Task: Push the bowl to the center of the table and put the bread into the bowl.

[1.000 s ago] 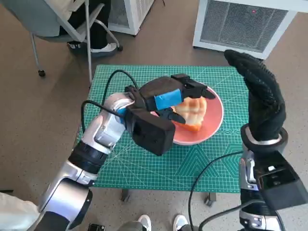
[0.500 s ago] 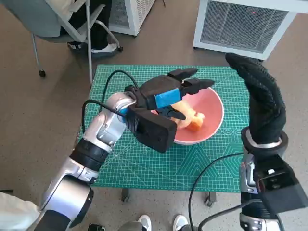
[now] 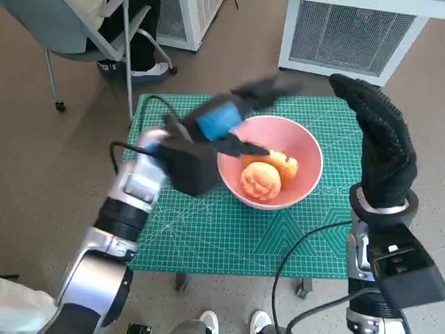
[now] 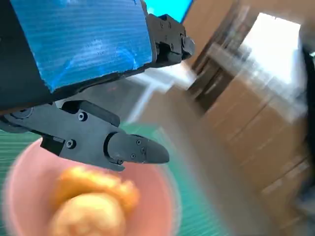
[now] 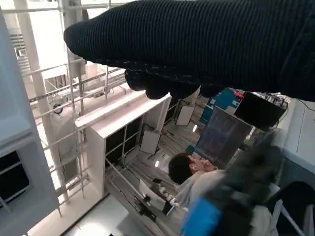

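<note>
In the pink bowl [image 3: 306,149] the bread [image 3: 261,179] now lies released, as the left hand [image 3: 229,115] lifts away empty with fingers spread and the right hand [image 3: 379,142] stays raised, holding nothing, so the placing looks done.

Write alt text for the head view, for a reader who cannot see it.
Bread lies in a pink bowl on a green mat covering a small table. The blurred left hand, empty, is above the bowl's far left rim; the gloved right hand is raised upright beside the bowl.
</note>
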